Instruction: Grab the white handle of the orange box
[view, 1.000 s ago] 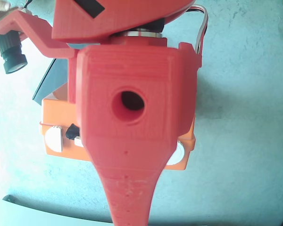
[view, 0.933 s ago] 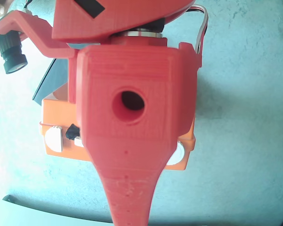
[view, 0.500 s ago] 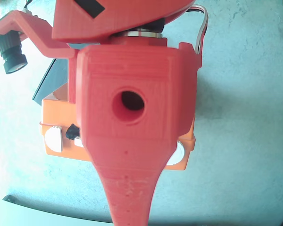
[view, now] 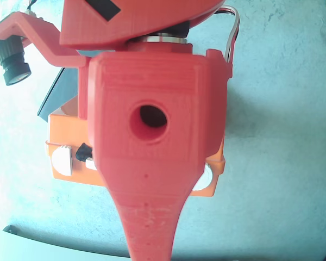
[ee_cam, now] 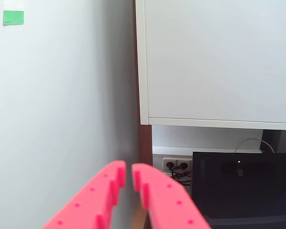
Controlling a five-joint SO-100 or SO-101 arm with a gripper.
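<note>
In the overhead view the orange box lies on the pale blue table, mostly covered by my red arm. A white piece shows at its left front corner and another at the right; whether these belong to the handle I cannot tell. My gripper is seen in the wrist view with its pink fingers almost touching, holding nothing. It points at a white wall and cabinet, away from the box. In the overhead view its tapered finger runs to the bottom edge.
A black flat object lies behind the box at the left. The wrist camera sticks out at the top left. In the wrist view a white cabinet, wall sockets and a black device stand ahead.
</note>
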